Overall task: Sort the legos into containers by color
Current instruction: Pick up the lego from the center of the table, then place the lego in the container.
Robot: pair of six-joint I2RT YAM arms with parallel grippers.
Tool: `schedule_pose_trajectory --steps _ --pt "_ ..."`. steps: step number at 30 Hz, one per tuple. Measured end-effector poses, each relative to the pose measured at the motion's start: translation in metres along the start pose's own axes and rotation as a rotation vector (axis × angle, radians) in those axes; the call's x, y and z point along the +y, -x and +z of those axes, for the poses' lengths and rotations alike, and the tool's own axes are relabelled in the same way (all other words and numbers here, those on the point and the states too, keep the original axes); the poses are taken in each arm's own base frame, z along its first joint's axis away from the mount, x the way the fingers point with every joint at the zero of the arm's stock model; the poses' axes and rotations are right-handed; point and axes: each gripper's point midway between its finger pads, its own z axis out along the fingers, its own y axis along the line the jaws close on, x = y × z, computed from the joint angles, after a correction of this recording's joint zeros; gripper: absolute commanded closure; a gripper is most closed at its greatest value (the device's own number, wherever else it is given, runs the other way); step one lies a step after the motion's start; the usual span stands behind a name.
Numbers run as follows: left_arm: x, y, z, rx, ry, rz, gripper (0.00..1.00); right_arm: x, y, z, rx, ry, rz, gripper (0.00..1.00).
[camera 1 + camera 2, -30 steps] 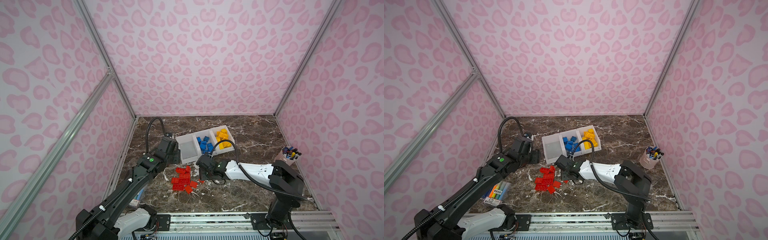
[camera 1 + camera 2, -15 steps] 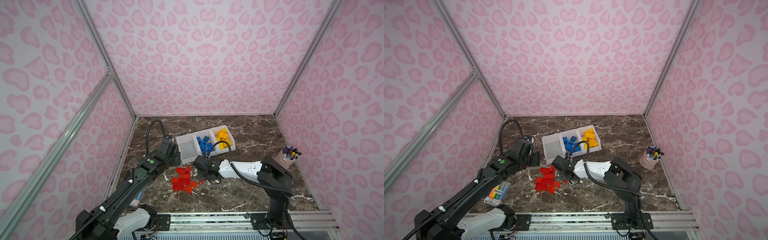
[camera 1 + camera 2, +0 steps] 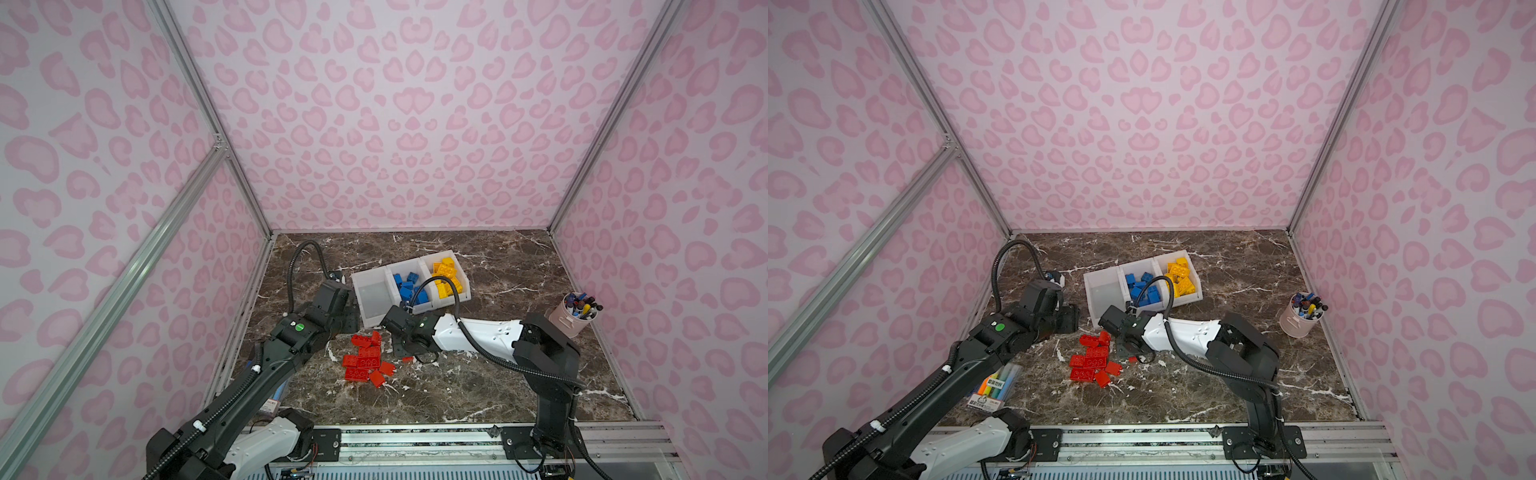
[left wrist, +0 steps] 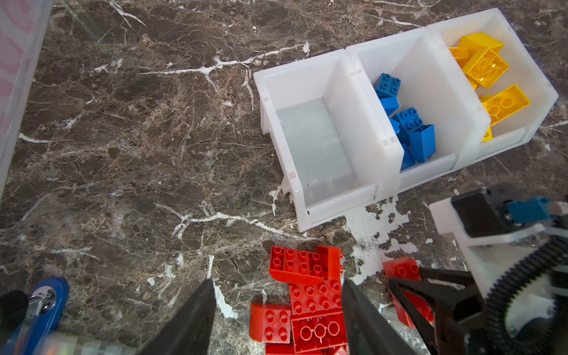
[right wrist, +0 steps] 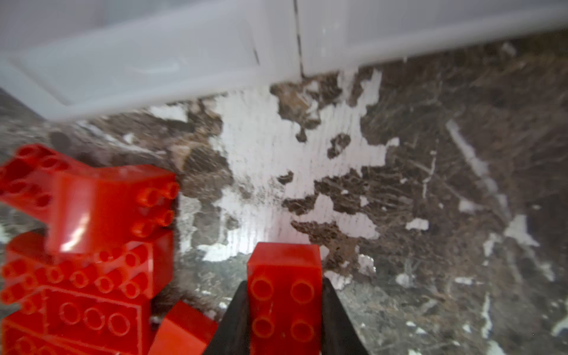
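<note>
**Desk:** What's on your screens, biggest first?

**Me:** I see the brown marble surface point(image 3: 457, 395), with my two arms reaching in from the rail point(image 3: 415, 440). The left arm point(image 3: 266, 365) is black and the right arm point(image 3: 478, 332) has a white forearm. My landmark is the containers point(image 3: 388, 274), three white bins joined in a row and set at a slant.

**Desk:** And the sorting?

**Me:** The red pile point(image 3: 365, 361) lies on the surface just in front of the row, off the end bin whose bare floor shows. The blue bricks point(image 3: 409, 286) sit in the middle bin. The yellow bricks point(image 3: 446, 274) are in the bin at the other end.

**Desk:** Anything else out there?

**Me:** A pinkish pen cup point(image 3: 571, 318) stands well apart from the row, out past its yellow end. A marker pack point(image 3: 994, 384) lies well apart past the bare end, partly under my left arm.

**Desk:** Claws?

**Me:** My left claw point(image 4: 277, 284) hangs near the bare bin's front corner, over the red pile, with its fingers spread wide and gripping nothing. My right claw point(image 5: 285, 285) is just in front of the row, facing the seam between the bare bin and the blue one. It is clamped on one red brick point(image 5: 284, 310), an oblong piece with four studs showing to the wrist camera. That brick sits apart from the row's front wall and just beside the pile. I can't tell whether it is off the surface.
</note>
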Motion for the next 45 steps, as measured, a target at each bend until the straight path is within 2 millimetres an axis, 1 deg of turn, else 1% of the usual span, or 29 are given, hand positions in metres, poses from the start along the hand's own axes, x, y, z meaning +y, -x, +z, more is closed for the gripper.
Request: schedule_pose_trajectory --steps 3,5,7,9,11,13,16,19,22,27,29,30,33,36,37,39,41,43,45 --pt "0.002 0.002 -0.007 -0.021 -0.001 -0.016 0.32 0.014 0.037 -0.02 -0.065 0.045 -0.019 0.75" --pt "0.005 0.002 -0.012 -0.037 -0.001 -0.034 0.32 0.025 0.069 -0.033 -0.116 0.078 -0.032 0.74" --pt "0.008 0.0 -0.016 -0.043 0.002 -0.048 0.32 0.035 0.097 -0.038 -0.152 0.106 -0.046 0.74" --pt "0.011 -0.001 -0.021 -0.053 0.004 -0.06 0.31 0.043 0.121 -0.035 -0.173 0.12 -0.062 0.74" --pt "0.015 -0.005 -0.024 -0.056 0.011 -0.074 0.31 0.051 0.142 -0.025 -0.179 0.133 -0.082 0.74" --pt "0.018 -0.009 -0.026 -0.056 0.014 -0.085 0.31 0.056 0.157 -0.013 -0.18 0.138 -0.096 0.74" --pt "0.021 -0.015 -0.027 -0.051 0.017 -0.1 0.31 0.065 0.167 0.01 -0.155 0.142 -0.124 0.71" --pt "0.024 -0.022 -0.027 -0.038 0.023 -0.11 0.31 0.071 0.167 0.032 -0.119 0.138 -0.157 0.68" --pt "0.026 -0.026 -0.027 -0.028 0.027 -0.119 0.31 0.073 0.167 0.042 -0.098 0.131 -0.17 0.65" --pt "0.026 -0.027 -0.028 -0.026 0.028 -0.123 0.31 0.072 0.167 0.046 -0.081 0.128 -0.182 0.51" --pt "0.026 -0.026 -0.029 -0.029 0.027 -0.126 0.31 0.069 0.167 0.044 -0.077 0.124 -0.187 0.46" --pt "0.026 -0.027 -0.029 -0.029 0.028 -0.127 0.31 0.068 0.167 0.042 -0.075 0.121 -0.187 0.45" --pt "0.027 -0.029 -0.027 -0.023 0.031 -0.128 0.29 0.066 0.17 0.026 -0.088 0.116 -0.196 0.43" --pt "0.028 -0.03 -0.027 -0.024 0.037 -0.135 0.27 0.064 0.171 -0.006 -0.123 0.121 -0.217 0.43" --pt "0.029 -0.03 -0.026 -0.024 0.041 -0.138 0.24 0.063 0.168 -0.018 -0.135 0.122 -0.234 0.43" --pt "0.032 -0.029 -0.027 -0.031 0.054 -0.151 0.2 0.06 0.152 -0.039 -0.142 0.134 -0.27 0.43" --pt "0.039 -0.027 -0.029 -0.046 0.075 -0.174 0.16 0.057 0.132 -0.054 -0.145 0.15 -0.314 0.43" --pt "0.047 -0.025 -0.031 -0.062 0.097 -0.204 0.13 0.053 0.105 -0.06 -0.127 0.168 -0.365 0.43" --pt "0.058 -0.023 -0.033 -0.076 0.123 -0.238 0.12 0.052 0.077 -0.061 -0.098 0.181 -0.426 0.43"
